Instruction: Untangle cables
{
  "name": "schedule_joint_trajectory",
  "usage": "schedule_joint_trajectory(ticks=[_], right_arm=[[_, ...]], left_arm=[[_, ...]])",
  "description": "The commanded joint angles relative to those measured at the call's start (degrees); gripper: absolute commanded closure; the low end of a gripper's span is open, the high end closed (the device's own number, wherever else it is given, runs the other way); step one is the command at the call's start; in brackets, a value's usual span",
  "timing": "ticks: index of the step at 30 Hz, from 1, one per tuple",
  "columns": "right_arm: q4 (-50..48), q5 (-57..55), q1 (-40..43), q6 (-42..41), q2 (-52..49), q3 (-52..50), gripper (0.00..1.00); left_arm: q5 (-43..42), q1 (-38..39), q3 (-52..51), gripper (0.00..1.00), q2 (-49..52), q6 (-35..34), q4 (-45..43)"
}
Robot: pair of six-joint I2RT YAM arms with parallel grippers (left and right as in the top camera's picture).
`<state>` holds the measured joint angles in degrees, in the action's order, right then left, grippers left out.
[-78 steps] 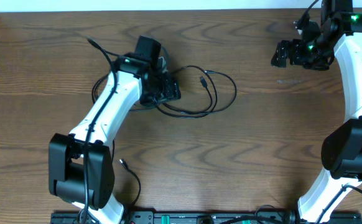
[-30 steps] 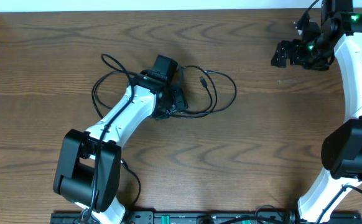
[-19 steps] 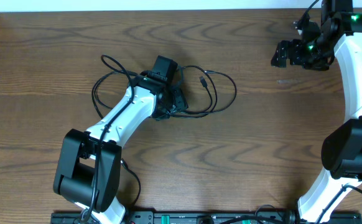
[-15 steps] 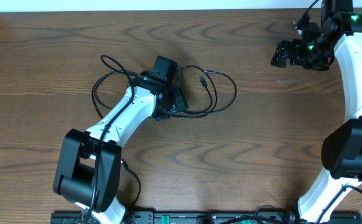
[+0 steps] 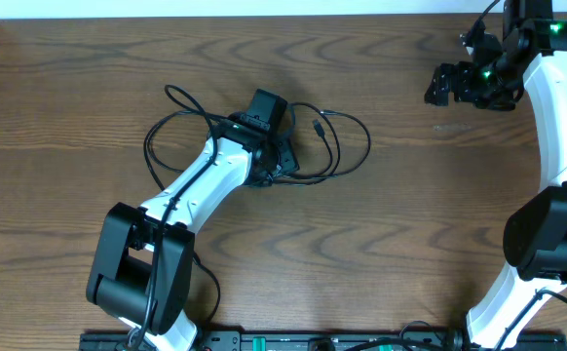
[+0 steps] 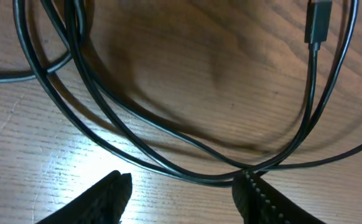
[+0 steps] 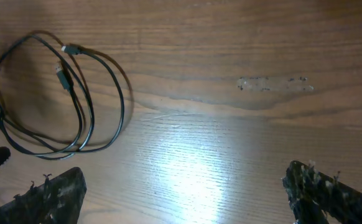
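L claw (image 6: 182,198) sits low over the cables (image 6: 312,81), fingers part open, nothing pinched. Several black strands run just ahead of the tips and cross close to the tip at 4 o'clock in the wrist view. Step in hand, I'd say: lining up a pick on the bundle, grasp not yet made. Next move prob. needs one strand only betw. the fingers, not the whole crossing, then a pull toward open tabletop (image 5: 381,244) so a loop slides free w/o tightening. Further out, a plug end (image 6: 318,22) lies at 1 o'clock from the claw. Overhead: cables lie loose at approx 11 o'clock of tabletop centre, loops on both sides of the L arm (image 5: 201,185). Farthest, R claw (image 7: 187,199) at 2 o'clock: open, empty, well apart from the cables. No brand, label or legible writing anywhere.
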<state>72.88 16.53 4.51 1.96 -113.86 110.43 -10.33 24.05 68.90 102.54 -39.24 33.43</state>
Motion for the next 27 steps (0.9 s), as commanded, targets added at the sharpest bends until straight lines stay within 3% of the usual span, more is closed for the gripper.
schedule_joint_trajectory(ticks=[1,15,19,27], right_arm=[[0.17,0.57,-0.50,0.20,-0.11,-0.42,0.01],[0.17,0.57,-0.50,0.20,-0.11,-0.42,0.01],[0.17,0.57,-0.50,0.20,-0.11,-0.42,0.01],[0.17,0.57,-0.50,0.20,-0.11,-0.42,0.01]], left_arm=[[1.95,-0.07,-0.46,0.43,0.92,-0.98,-0.35],[2.45,0.31,-0.46,0.44,6.49,-1.84,-2.91],[2.47,0.31,-0.46,0.55,6.58,-1.81,-2.97],[2.47,0.31,-0.46,0.60,6.78,-1.81,-3.15]])
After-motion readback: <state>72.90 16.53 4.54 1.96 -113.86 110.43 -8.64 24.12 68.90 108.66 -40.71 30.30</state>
